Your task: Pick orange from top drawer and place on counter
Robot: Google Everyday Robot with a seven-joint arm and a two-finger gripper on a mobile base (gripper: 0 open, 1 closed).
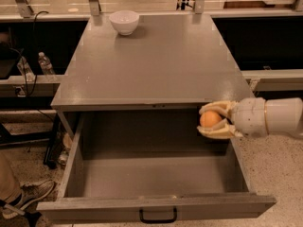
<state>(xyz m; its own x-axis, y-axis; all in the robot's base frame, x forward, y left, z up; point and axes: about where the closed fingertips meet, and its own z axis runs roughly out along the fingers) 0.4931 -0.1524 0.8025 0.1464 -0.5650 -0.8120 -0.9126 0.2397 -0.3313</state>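
Observation:
The orange (209, 119) is held between the two pale fingers of my gripper (211, 120), which reaches in from the right. The gripper is shut on the orange and holds it above the right rear part of the open top drawer (156, 207), just below the front edge of the counter (156, 60). The drawer is pulled out, with its black handle (158, 217) at the centre of the front panel. Its inside shows no other object.
A white bowl (124, 21) stands at the back left of the counter. A water bottle (44, 63) stands on a low shelf at left. A shoe (23, 198) shows at the bottom left on the speckled floor.

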